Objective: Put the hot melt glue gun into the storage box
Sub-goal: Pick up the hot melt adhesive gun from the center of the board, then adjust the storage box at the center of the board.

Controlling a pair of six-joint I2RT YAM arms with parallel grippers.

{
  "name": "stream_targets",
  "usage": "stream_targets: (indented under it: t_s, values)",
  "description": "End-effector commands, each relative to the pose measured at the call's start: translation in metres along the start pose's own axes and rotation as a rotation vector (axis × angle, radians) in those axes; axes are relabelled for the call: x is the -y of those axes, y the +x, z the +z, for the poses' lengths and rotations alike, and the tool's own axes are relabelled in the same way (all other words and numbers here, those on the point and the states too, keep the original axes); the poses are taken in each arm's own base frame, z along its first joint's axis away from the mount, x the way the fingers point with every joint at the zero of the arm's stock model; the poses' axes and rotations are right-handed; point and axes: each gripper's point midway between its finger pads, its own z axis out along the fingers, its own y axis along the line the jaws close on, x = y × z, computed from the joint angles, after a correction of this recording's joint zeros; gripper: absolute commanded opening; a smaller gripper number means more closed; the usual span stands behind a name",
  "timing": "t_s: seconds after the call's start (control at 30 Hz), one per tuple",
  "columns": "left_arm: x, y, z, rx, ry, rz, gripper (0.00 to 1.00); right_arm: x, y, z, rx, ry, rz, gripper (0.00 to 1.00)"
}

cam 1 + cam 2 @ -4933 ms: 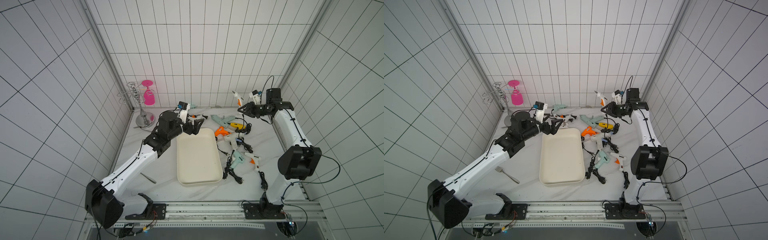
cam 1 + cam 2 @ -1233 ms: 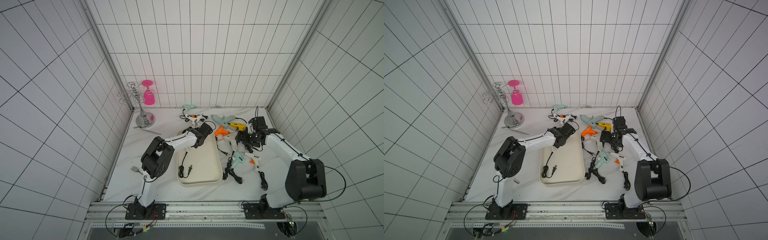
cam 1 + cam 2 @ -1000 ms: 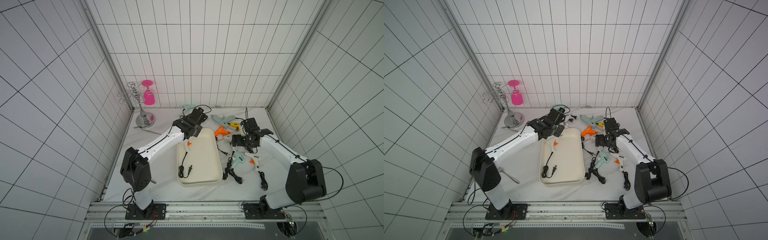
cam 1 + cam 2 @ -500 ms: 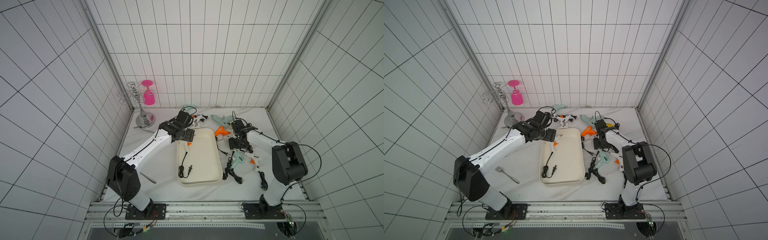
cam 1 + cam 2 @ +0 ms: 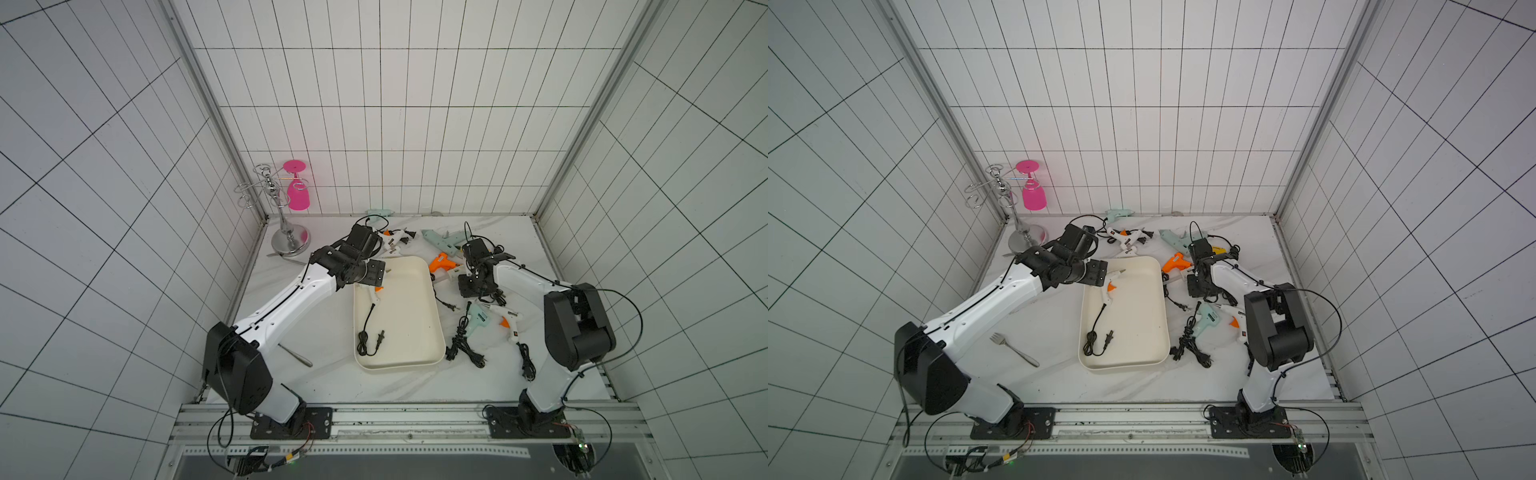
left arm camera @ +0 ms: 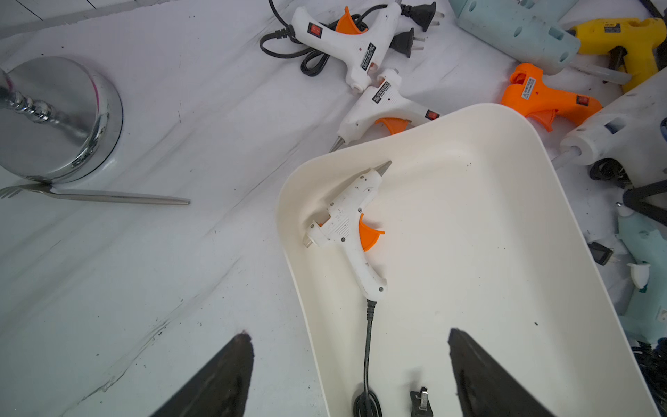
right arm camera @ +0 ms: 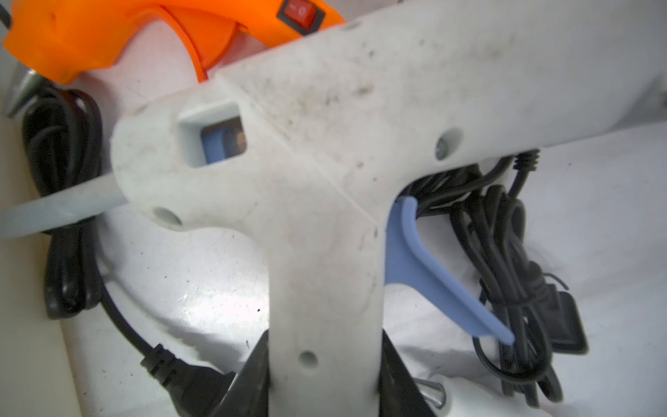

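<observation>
Between the jaws of the right claw point(image 7: 325, 348) sits the lower handle of the white gun point(image 7: 325, 126). The claw is clenched on it, with a pad pressed to each side, and touches nothing else that I can see. The gun lies outside the box point(image 5: 438, 328), which stands just beside this claw on the side toward the left arm.

The step in hand looks like the lift. Because the grip is low on the handle, the heavy barrel may swing about the pads, so it is best to hold firm and rise slowly and straight. A cord point(image 7: 505, 260) is bundled just behind the trigger, close beside the claw, and will probably trail. Bring it clear of the orange gun point(image 7: 108, 36) beyond the barrel before moving sideways. Then cross the box wall with height to spare and set the gun down in the box.

The left claw point(image 6: 348, 335) is spread wide and grasps nothing. It hovers over a box corner, where a small gun point(image 6: 346, 220) lies inside the box just ahead of its tips.
</observation>
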Motion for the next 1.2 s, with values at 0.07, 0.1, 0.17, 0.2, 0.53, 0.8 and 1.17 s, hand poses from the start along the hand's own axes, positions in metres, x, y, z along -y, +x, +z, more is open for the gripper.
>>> stream_targets:
  t_s: [0.07,0.1,0.17,0.2,0.53,0.8,1.17]
  values:
    - [0.008,-0.006,-0.006,0.009,0.04,-0.02,0.84,-0.002,-0.03,-0.053,0.166,-0.028,0.011,0.09]
    - [0.013,-0.008,-0.007,0.019,0.063,-0.02,0.84,-0.001,-0.033,-0.061,0.188,-0.03,0.015,0.08]
    - [0.019,-0.013,-0.01,0.031,0.097,-0.026,0.84,0.001,-0.039,-0.078,0.229,-0.027,0.016,0.07]
    - [0.022,-0.016,-0.011,0.036,0.114,-0.029,0.84,0.001,-0.042,-0.088,0.248,-0.033,0.013,0.07]
    - [0.016,-0.034,-0.016,0.119,0.075,-0.083,0.84,-0.007,-0.073,-0.2,0.416,-0.117,0.045,0.06]
    - [-0.064,0.025,0.012,-0.021,-0.117,-0.27,0.78,-0.053,-0.09,-0.276,0.512,-0.248,-0.035,0.06]
    - [-0.042,0.087,0.053,-0.135,0.033,-0.412,0.29,-0.148,-0.085,-0.256,0.445,-0.442,-0.072,0.08]
